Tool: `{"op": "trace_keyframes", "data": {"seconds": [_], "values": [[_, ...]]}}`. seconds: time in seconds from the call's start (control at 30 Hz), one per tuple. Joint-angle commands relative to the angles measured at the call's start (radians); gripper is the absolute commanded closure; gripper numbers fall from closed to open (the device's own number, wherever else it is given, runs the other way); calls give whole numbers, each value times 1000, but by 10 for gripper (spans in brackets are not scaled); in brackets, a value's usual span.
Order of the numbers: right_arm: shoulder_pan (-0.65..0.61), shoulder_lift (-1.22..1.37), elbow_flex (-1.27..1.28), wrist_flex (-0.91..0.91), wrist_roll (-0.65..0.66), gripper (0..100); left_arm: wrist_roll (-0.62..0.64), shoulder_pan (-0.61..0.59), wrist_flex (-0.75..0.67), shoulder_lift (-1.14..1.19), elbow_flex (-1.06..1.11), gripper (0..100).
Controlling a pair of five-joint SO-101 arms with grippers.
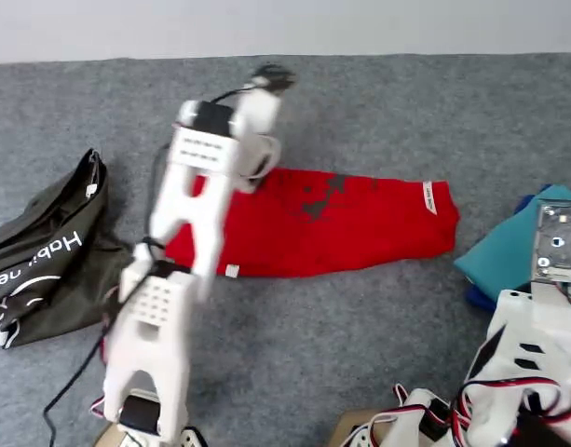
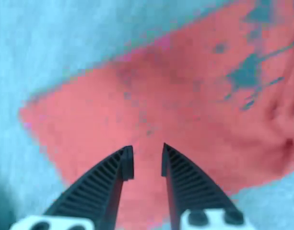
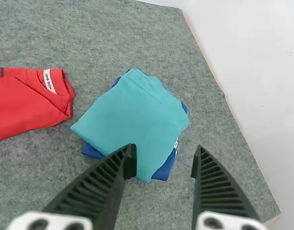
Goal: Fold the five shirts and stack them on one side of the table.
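Our left hand (image 2: 147, 160), just a little apart, hangs over the red shirt (image 1: 332, 223) in the middle of the counter (image 1: 360, 354), which we think is soft and floppy, so pinch its left end, while our right hand (image 3: 164, 160), half open, hangs over the teal shirt (image 3: 132, 120).

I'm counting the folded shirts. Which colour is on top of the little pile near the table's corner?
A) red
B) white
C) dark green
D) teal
D: the teal shirt lies folded on top of a blue shirt, and the red shirt lies apart from them.
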Motion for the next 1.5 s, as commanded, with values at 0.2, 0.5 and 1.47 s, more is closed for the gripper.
{"op": "trace_keyframes", "data": {"seconds": [0.2,0.5,1.47], "values": [[13,-1,2,39,11,801,0,-261,23,-144,188,788],[13,-2,2,39,11,801,-63,-255,9,-35,159,757],[13,-2,2,39,11,801,-95,-193,25,247,19,994]]}}
